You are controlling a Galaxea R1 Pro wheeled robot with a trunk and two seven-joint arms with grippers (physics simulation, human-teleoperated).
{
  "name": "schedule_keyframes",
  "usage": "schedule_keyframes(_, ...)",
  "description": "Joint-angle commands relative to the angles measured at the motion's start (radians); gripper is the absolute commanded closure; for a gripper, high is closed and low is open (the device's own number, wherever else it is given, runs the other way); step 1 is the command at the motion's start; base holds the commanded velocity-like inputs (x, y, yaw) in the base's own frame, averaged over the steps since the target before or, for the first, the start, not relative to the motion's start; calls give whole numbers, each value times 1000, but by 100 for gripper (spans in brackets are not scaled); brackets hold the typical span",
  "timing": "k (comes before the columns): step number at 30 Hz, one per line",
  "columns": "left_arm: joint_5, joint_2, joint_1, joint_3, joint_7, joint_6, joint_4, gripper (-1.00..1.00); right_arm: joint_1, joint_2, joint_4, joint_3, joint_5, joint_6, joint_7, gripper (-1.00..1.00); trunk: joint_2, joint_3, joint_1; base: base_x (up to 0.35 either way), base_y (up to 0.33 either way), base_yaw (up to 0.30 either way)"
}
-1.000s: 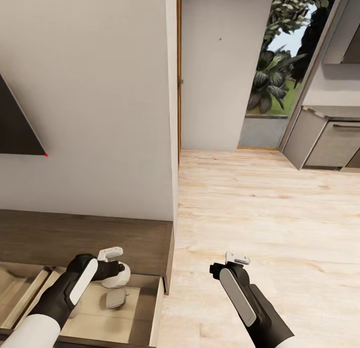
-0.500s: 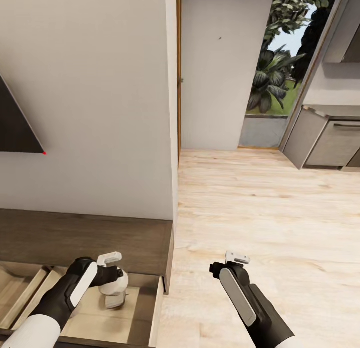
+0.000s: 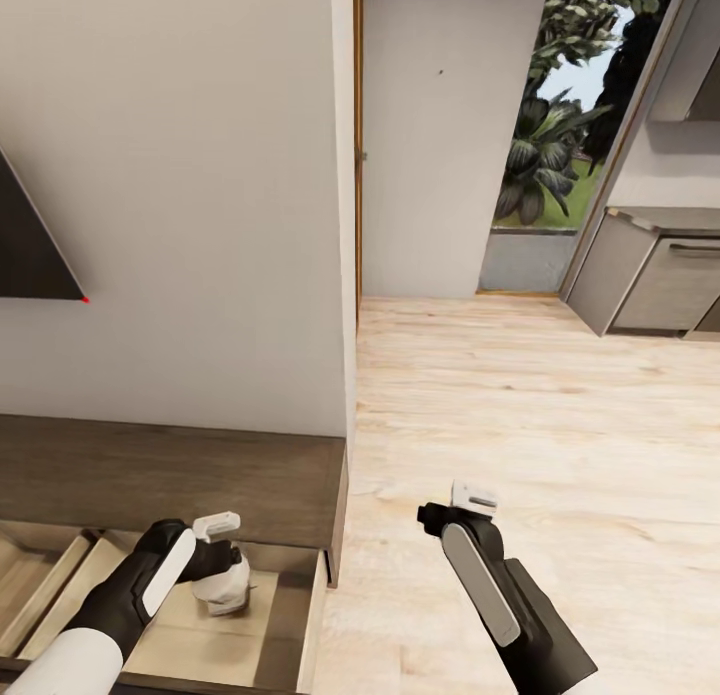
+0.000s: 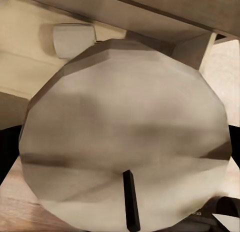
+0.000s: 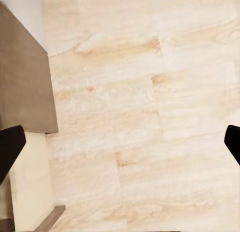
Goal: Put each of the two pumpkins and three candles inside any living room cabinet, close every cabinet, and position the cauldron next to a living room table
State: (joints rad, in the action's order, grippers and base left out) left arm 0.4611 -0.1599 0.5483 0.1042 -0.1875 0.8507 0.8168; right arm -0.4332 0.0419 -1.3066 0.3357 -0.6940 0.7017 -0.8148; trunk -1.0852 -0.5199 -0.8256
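Observation:
The dark-brown cabinet (image 3: pixel 170 470) runs along the wall, and its right-end drawer (image 3: pixel 190 640) is pulled out, showing a pale beige inside. My left gripper (image 3: pixel 222 573) hangs low over that drawer, shut on a grey-beige candle (image 3: pixel 230 585). In the left wrist view the held candle (image 4: pixel 125 137) looms close, wick end toward the camera. A second candle (image 4: pixel 74 39) lies on the drawer floor beyond it. My right gripper (image 3: pixel 472 497) hovers open over the wood floor right of the cabinet, and its black fingertips (image 5: pixel 10 147) stand far apart. Pumpkins, cauldron and table are out of view.
Another open drawer (image 3: pixel 40 575) sits to the left of the first. A dark screen (image 3: pixel 30 245) hangs on the wall above the cabinet. The wall corner (image 3: pixel 345 275) ends at the cabinet's right end. Wood floor (image 3: pixel 520 405) stretches right toward grey kitchen units (image 3: pixel 660 280) and a garden opening (image 3: pixel 545 165).
My left gripper has sunk lower into the open drawer with the candle in it. The right gripper has shifted slightly. The view has tipped a little.

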Motion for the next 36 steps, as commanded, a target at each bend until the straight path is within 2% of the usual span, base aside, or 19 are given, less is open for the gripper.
schedule_keyframes(1, 14, -1, 1, 5, -10, 1, -2, 100, -1, -1, -15, 1, -9, 3, -10, -100, -8, -4, -4, 0, 0, 0)
schedule_keyframes(7, 11, -1, 2, 6, -15, -13, -15, 100, -1, -3, -132, 3, -9, 9, -13, -100, -50, -23, -27, 0, 0, 0)
schedule_keyframes(12, 9, -1, 2, 8, -15, -32, -16, 100, -1, -4, -169, 3, -9, 27, -13, -100, -85, -39, -46, 0, 0, 0)
schedule_keyframes(15, -19, -1, 2, 8, -15, -47, -22, 100, -1, -4, -175, 3, -9, 30, -14, -100, -106, -48, -58, 0, 0, 0)
schedule_keyframes(16, -48, 1, 2, 7, -15, -52, -25, 100, -1, -4, -177, 3, -9, 31, -14, -100, -113, -51, -62, 0, 0, 0)
schedule_keyframes(17, -57, 2, 2, 7, -15, -54, -26, 100, -1, -4, -177, 3, -9, 31, -14, -100, -120, -54, -65, 0, 0, 0)
schedule_keyframes(18, -83, 5, 2, 5, -15, -68, -27, 100, -1, -4, -177, 3, -9, 31, -14, -100, -127, -58, -69, 0, 0, 0)
schedule_keyframes(19, -88, 6, 2, 5, -15, -72, -28, 100, -1, -4, -177, 3, -9, 31, -14, -100, -134, -61, -73, 0, 0, 0)
schedule_keyframes(36, -99, 9, 2, 6, -15, -79, -28, 100, -1, -4, -175, 2, -9, 32, -12, -100, -253, -114, -138, 0, 0, 0)
